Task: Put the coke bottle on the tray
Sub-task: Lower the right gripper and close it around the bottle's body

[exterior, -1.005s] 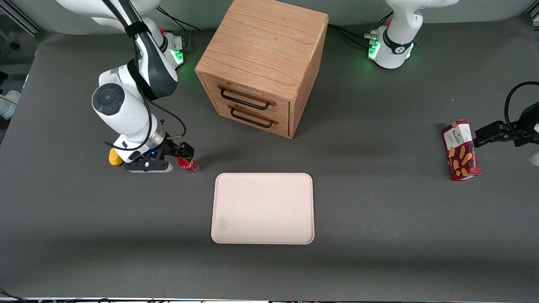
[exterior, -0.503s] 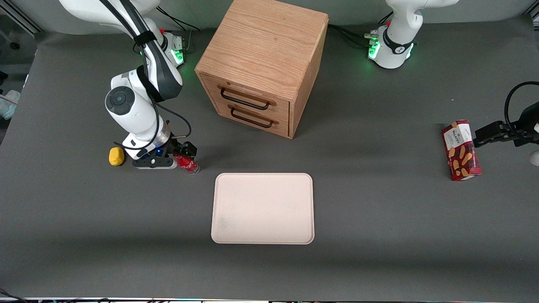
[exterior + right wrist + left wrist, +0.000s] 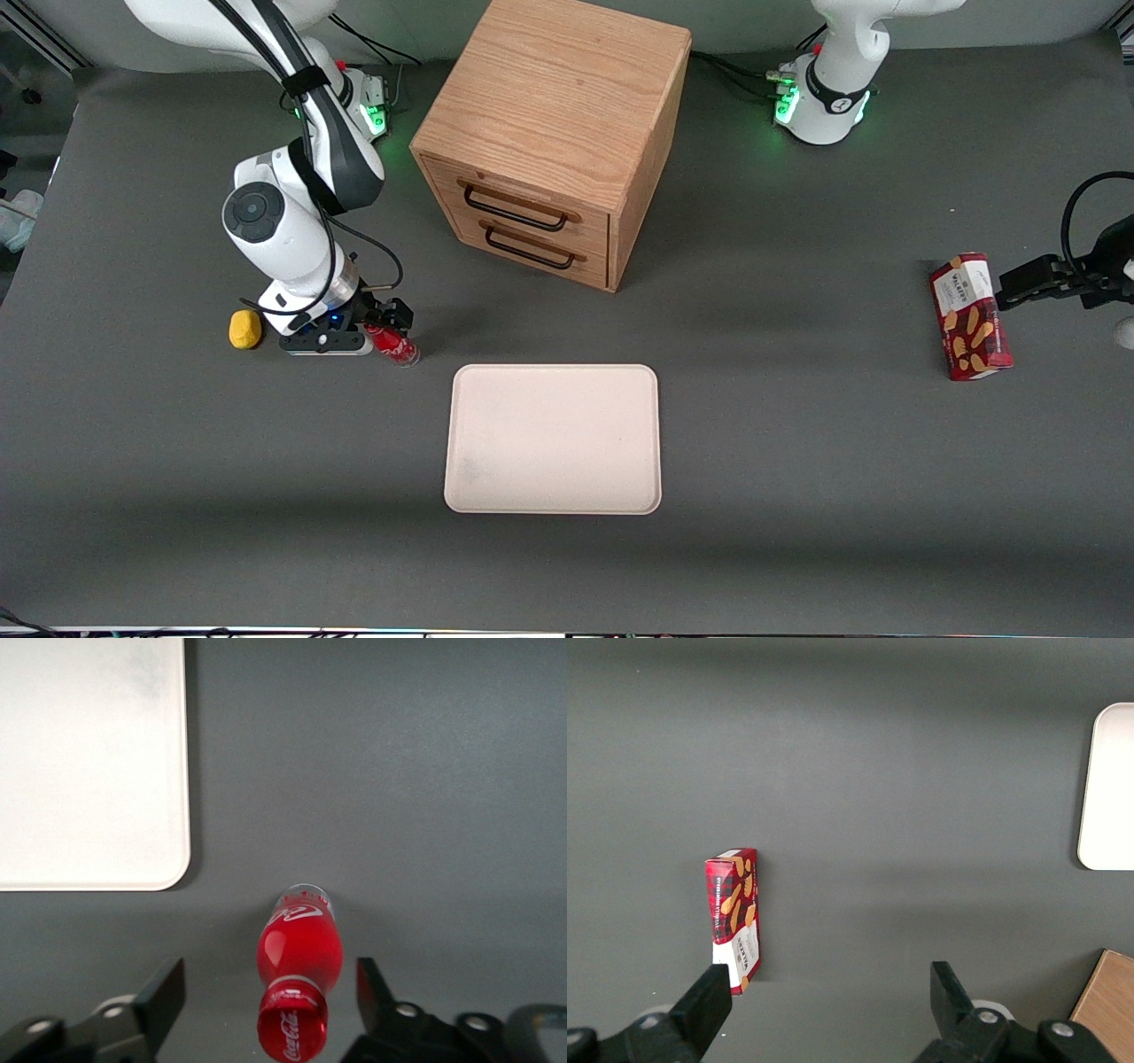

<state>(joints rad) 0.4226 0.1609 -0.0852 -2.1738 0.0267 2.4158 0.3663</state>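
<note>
- Standing upright on the grey desk (image 3: 797,496), the coke bottle (image 3: 392,345) sits near a corner of the tray (image 3: 553,439) but apart from it, slightly farther from the front camera than the tray and toward the working arm's end.
- End effector (image 3: 266,992): well above the desk, fingers (image 3: 164,997) spread apart, one on each side of the bottle's neck and cap. A clear gap shows on both sides in the right wrist view; no contact yet.
- Step in hand, as judged: closing on the bottle; lift and transfer to the tray are not yet done.
- Handling, as judged: small, light, rigid plastic. The smooth rounded body could slip or twist under an off-centre squeeze, and the narrow base makes it easy to tip.
- Grasp point, as judged: the red body just below the cap, where the fingers are already level, with the bottle centred between them.
- Legible markings: white script "Coca-Cola" on the red cap, and a white script logo on the body, only partly readable.
- Other items: a red biscuit box (image 3: 969,317) lies toward the parked arm's end, its lettering too small to read; a wooden drawer cabinet (image 3: 554,133) stands farther from the front camera than the tray; a small yellow object (image 3: 244,329) lies beside the end effector.
</note>
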